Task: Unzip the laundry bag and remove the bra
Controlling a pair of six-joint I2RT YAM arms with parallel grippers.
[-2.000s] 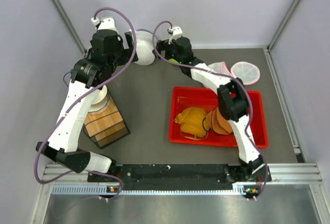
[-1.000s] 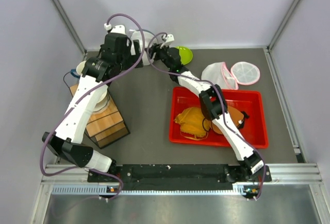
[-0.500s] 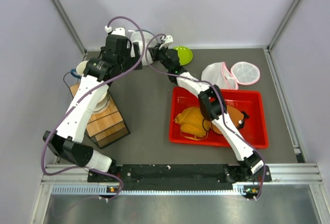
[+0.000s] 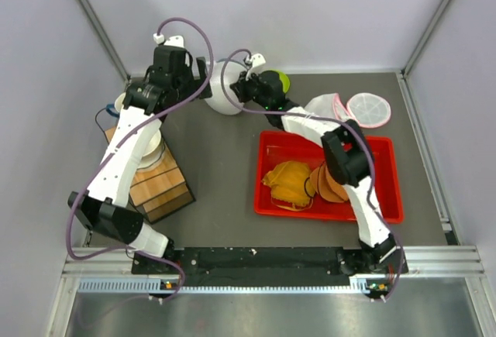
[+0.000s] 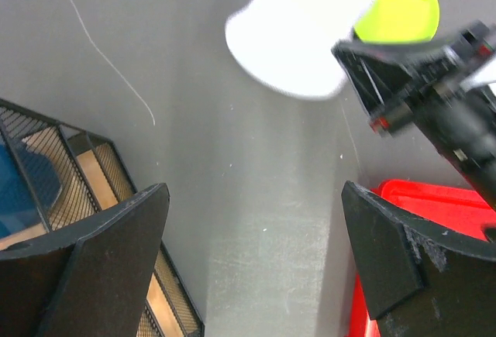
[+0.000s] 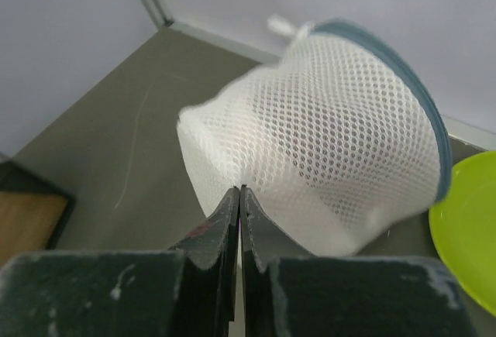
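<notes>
- The laundry bag (image 6: 325, 159), a white mesh pouch with a blue-grey rim, is lying at the far left-centre of the bench (image 4: 225, 166), close to the back wall; what it is holding is not visible.
- The right gripper (image 6: 240, 191) is pinching the near edge of the mesh, its two fingers pressed together on a fold.
- The left gripper (image 5: 256, 190) is hovering over bare bench just left of the bag, fingers spread wide and touching nothing.
- A lime-green bowl (image 4: 279, 81) is sitting just right of the bag, partly covered by the right wrist.
- A red tray (image 4: 387, 174) is lying right of centre, carrying crumpled orange fabric (image 4: 288, 182); whether this is a bra cannot be told.
- A second mesh pouch with pink trim (image 4: 329, 108) and its round lid (image 4: 370, 108) are lying beyond the tray.
- A wire rack (image 4: 159, 186) is standing at the left, under the left arm.
</notes>
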